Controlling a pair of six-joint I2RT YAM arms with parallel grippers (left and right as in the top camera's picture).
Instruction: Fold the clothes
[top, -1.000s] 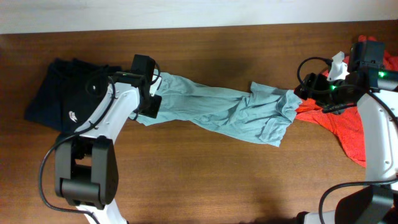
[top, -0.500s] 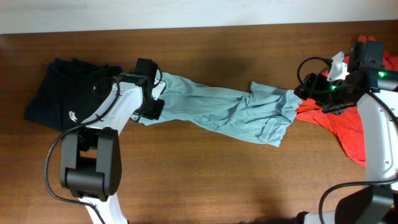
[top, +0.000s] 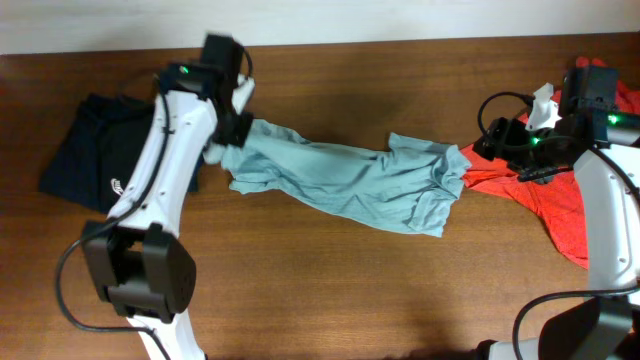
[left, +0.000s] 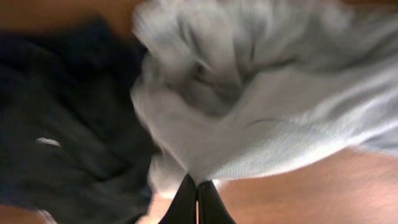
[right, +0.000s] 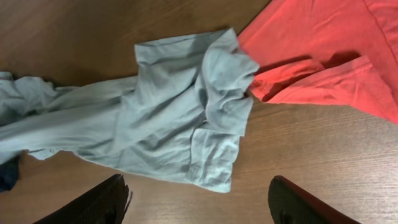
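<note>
So, grey-blue shirt (top: 340, 180) lies bunched across mid table (top: 330, 290); left gripper (left: 197, 190) clamped on its left end, beside navy shirt (top: 85, 150). Right gripper (right: 198, 190), jaws apart, hangs near red shirt (top: 540, 195) at right edge. Step: prob. spreading it flat; next needs right pinching opp. end.

There lie a pale grey-blue shirt (top: 345, 180), red shirt (top: 560, 215) and white-logoed navy shirt (top: 85, 150).

The overhead camera looks straight down on the whole table (top: 300, 290). The left wrist camera sits very close (its picture is blurred) over the pale grey-blue T-shirt (left: 280, 124) and the navy T-shirt (left: 62, 143). The right wrist camera looks down from farther off and shares that pale shirt, seen beside the red T-shirt (right: 311, 50).
</note>
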